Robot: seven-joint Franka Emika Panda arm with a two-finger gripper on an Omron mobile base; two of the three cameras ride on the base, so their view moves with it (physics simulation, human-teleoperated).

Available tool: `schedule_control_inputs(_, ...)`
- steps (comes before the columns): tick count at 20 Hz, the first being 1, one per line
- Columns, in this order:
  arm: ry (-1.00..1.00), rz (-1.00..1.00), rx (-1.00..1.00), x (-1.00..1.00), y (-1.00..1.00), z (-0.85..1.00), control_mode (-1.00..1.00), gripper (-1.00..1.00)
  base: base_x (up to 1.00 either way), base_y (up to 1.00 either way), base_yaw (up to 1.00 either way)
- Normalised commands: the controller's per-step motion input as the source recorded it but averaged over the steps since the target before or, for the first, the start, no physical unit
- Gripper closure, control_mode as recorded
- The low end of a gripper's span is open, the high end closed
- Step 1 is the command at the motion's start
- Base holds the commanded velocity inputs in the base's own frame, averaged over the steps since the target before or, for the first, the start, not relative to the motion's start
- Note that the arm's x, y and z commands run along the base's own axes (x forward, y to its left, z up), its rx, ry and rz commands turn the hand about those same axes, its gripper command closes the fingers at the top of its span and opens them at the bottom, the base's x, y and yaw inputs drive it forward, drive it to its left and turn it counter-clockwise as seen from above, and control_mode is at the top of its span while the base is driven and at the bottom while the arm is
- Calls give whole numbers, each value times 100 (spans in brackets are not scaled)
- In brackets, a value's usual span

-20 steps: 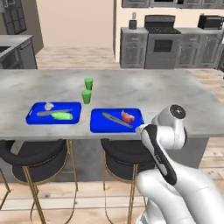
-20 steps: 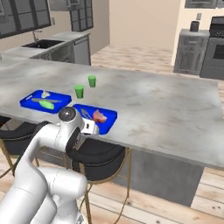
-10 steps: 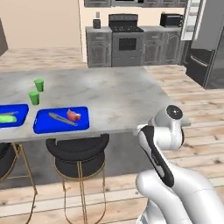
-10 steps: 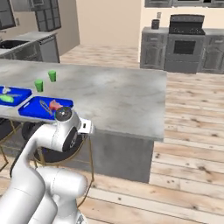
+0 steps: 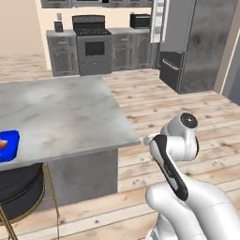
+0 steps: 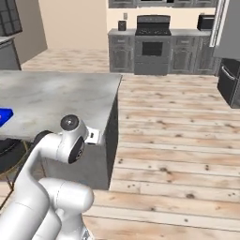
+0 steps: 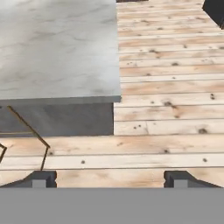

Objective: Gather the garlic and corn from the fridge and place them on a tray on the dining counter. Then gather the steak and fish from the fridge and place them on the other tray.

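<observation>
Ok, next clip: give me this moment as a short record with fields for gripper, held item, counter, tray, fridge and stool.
gripper: open, fingertips wide apart, looking down at the wooden floor past the counter's end
held item: none between the fingertips
dining counter: grey marbled top, its corner toward the arm
tray: blue, at the left edge of the left base view, a red piece on it cut off by the frame
fridge: dark grey, far right across the floor; an upper door open, white door shelves showing
stool: black seat, gold legs, under the counter
</observation>
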Motion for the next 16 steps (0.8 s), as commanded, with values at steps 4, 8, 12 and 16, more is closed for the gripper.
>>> schedule_control_inputs(4,0,0,0,0,0,0,100,-100,87,-100,-13)
schedule_control_inputs(8,0,0,0,0,0,0,100,-100,100,-100,-8)
schedule_control_inputs(12,0,0,0,0,0,0,100,-100,100,-100,-5)
schedule_control_inputs(16,0,0,0,0,0,0,100,-100,100,-49,-2)
